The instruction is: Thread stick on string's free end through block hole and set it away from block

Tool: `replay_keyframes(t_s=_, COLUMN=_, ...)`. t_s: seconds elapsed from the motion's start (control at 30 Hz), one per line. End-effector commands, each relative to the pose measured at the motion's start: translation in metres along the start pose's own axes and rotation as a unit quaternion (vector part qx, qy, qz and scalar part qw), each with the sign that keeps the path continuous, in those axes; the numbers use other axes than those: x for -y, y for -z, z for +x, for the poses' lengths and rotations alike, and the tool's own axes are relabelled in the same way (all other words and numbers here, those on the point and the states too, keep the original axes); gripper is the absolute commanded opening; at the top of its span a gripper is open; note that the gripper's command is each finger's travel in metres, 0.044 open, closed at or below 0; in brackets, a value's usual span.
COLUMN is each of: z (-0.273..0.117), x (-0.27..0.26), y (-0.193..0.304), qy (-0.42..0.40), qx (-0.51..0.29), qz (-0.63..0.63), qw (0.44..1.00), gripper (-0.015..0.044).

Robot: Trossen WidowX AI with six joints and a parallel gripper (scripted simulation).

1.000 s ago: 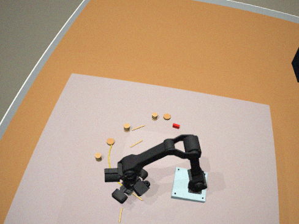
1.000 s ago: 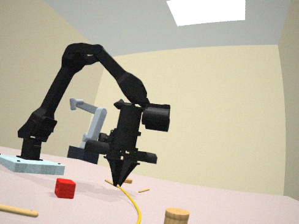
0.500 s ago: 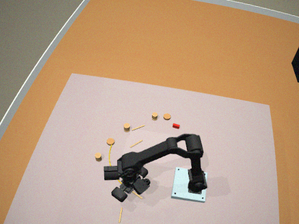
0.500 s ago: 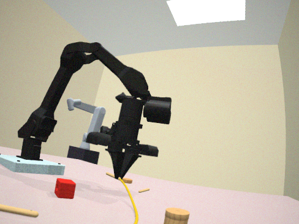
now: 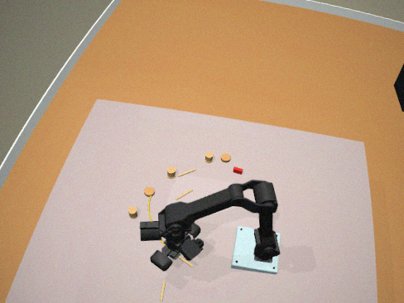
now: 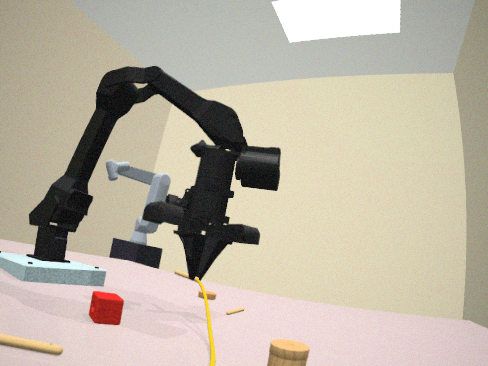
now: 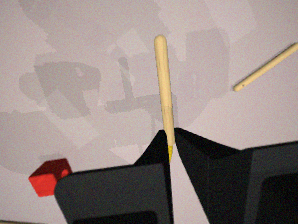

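Button (image 5: 149, 191) outside exterior view, red block (image 5: 238, 170) (image 6: 106, 308) (image 7: 50, 177) hole indistinct
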State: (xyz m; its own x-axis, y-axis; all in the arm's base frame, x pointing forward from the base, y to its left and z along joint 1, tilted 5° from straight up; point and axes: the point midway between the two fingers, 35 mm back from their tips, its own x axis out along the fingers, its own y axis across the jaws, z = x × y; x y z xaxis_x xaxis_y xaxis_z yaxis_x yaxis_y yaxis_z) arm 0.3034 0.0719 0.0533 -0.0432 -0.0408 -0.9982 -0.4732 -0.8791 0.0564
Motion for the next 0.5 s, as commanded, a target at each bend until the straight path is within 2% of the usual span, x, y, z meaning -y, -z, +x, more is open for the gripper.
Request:
replay_keyframes(t_s=0.0, z=0.0000, x=0.0000, y=0.0000, qy=0.000, qx=0.000, qz=0.000, qw=1.000, gripper=0.0000)
replay_keyframes(t_s=0.3, z=-0.0010, x=0.0001, y=0.0003, qy=0.001, qx=-0.001, qz=0.003, qw=1.000, gripper=0.0000)
replay_keyframes(t_s=0.47, z=-0.0014, x=0.0003, y=0.0037, qy=0.001, qx=-0.001, qz=0.082, qw=0.997, gripper=0.0000)
